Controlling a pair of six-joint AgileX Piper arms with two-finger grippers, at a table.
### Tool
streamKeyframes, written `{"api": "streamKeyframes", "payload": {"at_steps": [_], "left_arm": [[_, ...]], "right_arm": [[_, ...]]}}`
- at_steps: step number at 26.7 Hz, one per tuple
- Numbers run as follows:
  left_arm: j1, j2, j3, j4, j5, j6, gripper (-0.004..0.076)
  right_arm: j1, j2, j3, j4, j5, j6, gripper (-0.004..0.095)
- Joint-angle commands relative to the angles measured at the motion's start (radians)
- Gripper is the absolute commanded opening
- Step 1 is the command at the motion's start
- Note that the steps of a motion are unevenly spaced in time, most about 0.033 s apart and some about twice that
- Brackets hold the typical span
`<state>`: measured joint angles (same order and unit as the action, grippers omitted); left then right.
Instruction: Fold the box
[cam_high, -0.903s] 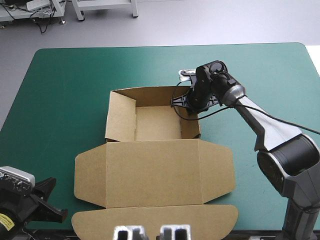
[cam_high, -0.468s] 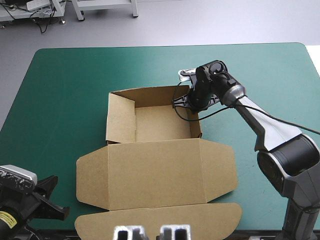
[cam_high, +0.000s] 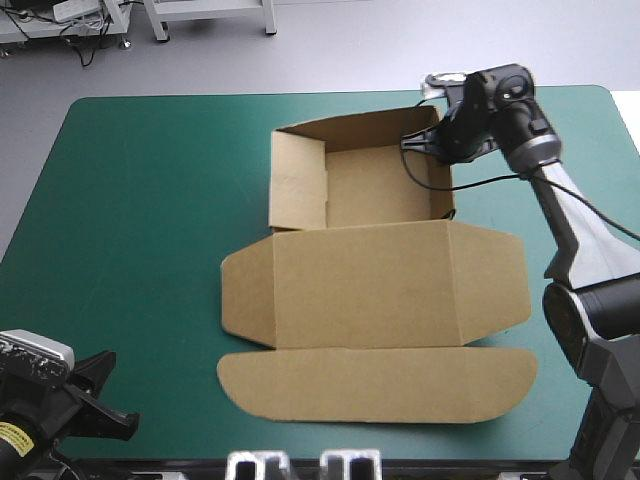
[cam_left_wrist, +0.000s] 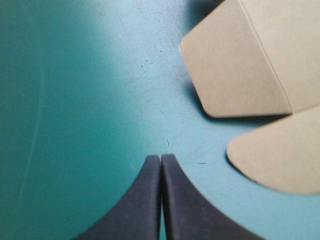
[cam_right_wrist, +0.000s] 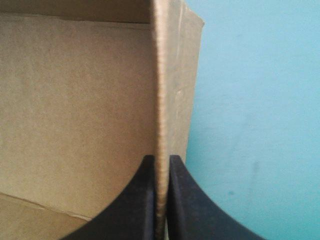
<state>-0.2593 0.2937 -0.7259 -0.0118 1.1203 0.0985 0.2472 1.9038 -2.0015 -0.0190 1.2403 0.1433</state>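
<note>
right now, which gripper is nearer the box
Right. The right gripper is shut on the box at its right wall; the left gripper, shut, sits apart from the lid's left flap.

Teal-green table (cam_high: 140, 200) fills the view, far corners rounded. Beyond its far edge, pale grey floor (cam_high: 420, 45). Far left, white frame legs (cam_high: 160, 22) stand there, dark cables (cam_high: 88, 45) trailing beside them.

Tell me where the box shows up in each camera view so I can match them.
High view: box mid-table, tray far, lid flat near; right gripper on its right wall.
Left wrist view: box lid flaps ahead of the shut left gripper, apart.
Right wrist view: box wall pinched in that gripper.
Shared landmark: teal-green cover.
</note>
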Motion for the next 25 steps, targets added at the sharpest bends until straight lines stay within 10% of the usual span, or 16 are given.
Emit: {"api": "streamKeyframes", "payload": {"at_steps": [1,13,19,25], "left_arm": [[-0.003,0.012,-0.023,-0.008,-0.062,-0.011,-0.001],[-0.003,0.012,-0.023,-0.008,-0.056,-0.011,-0.001],[-0.003,0.012,-0.023,0.012,-0.056,-0.011,-0.001],[-0.003,0.012,-0.023,0.012,-0.056,-0.005,-0.001]], "right_arm": [[-0.116,-0.089,-0.044,-0.036,0.009,-0.059,-0.002],[-0.597,-0.025,-0.042,-0.005,0.009,-0.185,-0.0019],[-0.652,0.06,-0.042,0.003,0.004,-0.229,0.0002],[-0.652,0.114,-0.043,0.005,0.008,-0.211,0.0404]]}}
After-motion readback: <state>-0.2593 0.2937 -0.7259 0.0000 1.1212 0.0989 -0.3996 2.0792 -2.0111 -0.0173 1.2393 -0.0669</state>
